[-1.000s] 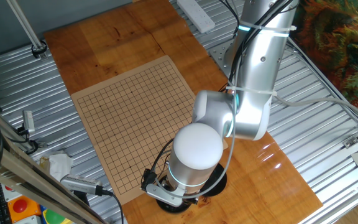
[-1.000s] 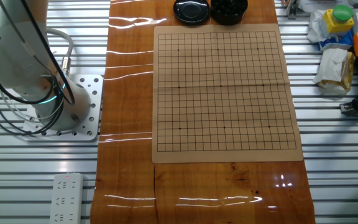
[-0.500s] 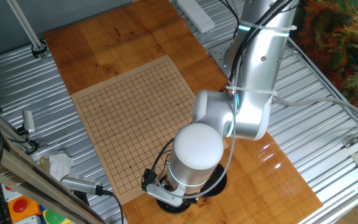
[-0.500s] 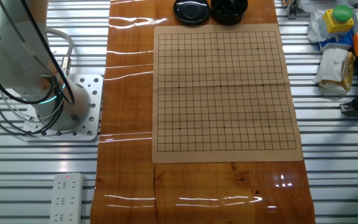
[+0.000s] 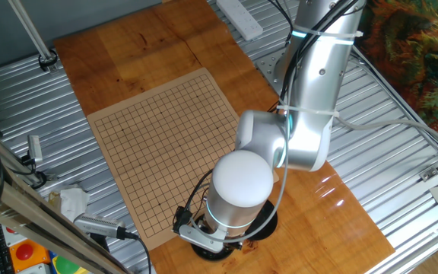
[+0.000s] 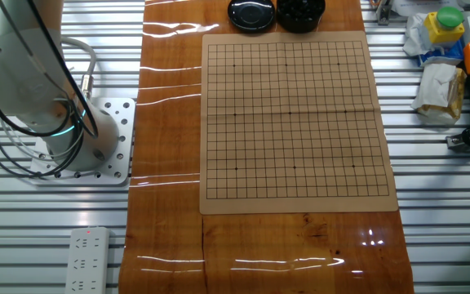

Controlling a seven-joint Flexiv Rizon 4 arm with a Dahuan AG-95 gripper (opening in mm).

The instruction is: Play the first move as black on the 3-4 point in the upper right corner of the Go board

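Tan, matte wood makes up the board (image 6: 298, 121), a flat rectangular sheet ruled with a fine black grid and small star dots. No stone sits on any line. It lies on a darker, glossy orange-brown table (image 6: 170, 163) that throws back white glare, and the table rests on ribbed, silvery metal decking. In the other fixed view the board is a little wider than tall, its long axis running across the picture; in the one fixed view it sits turned on a diagonal, one corner toward the arm's base.

Just beyond the board's far edge stand two round black things side by side: a shiny domed lid (image 6: 251, 14) and a bowl (image 6: 300, 13) of black stones, its contents only a dark, bumpy mass.

The arm (image 5: 291, 137) is smooth grey-white metal, with rounded joints and a teal light ring. Its last link hangs over the table's end by the board's near corner, its white domed cap facing up. The gripper (image 5: 204, 237) beneath it is mostly hidden by that cap, so I cannot tell how its fingers stand or whether they hold anything.

A white power strip (image 6: 86, 259) lies on the decking.
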